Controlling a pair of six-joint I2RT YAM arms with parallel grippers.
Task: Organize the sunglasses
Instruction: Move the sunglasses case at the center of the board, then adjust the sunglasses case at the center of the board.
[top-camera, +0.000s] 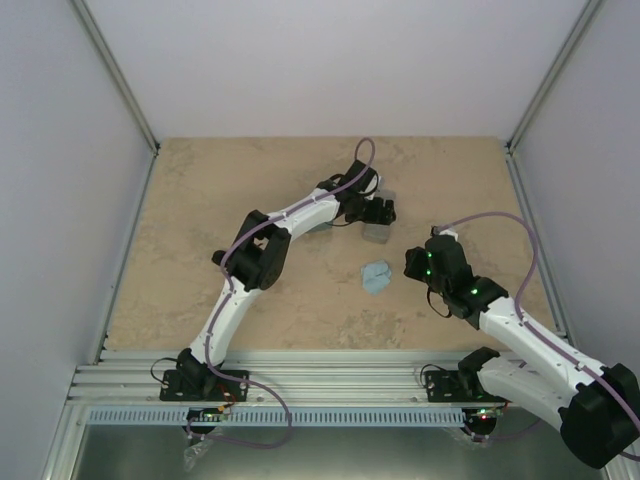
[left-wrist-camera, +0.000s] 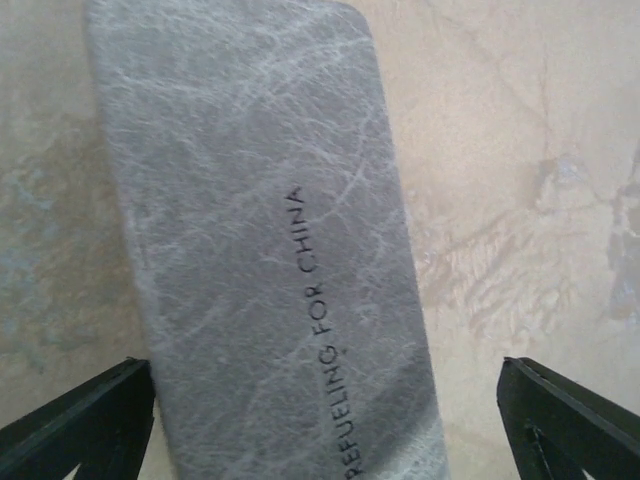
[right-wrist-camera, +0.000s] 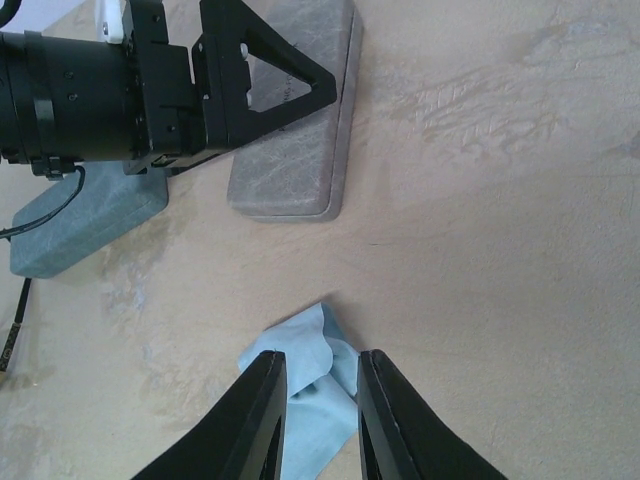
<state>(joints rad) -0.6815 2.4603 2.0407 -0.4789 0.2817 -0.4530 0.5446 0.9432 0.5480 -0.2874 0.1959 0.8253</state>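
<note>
- Beige stone tabletop (top-camera: 200, 250), white walls. From overhead, the left gripper (top-camera: 381, 210) sits upper centre over the grey case (top-camera: 376, 236), and the right gripper (top-camera: 428, 262) is just right of the blue cloth (top-camera: 376, 276).
- Left wrist: jaws spread wide, straddling the case, which runs lengthwise up-frame. Nothing clamped.
- Right wrist: jaws barely apart, empty, cloth just ahead.
- Sunglasses? Only partly in sight; the left arm is the one at the case.

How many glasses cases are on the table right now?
2. A grey case lies under the left gripper. A blue-grey case sits beside the grey one, partly hidden behind that gripper. More may be out of sight.
</note>
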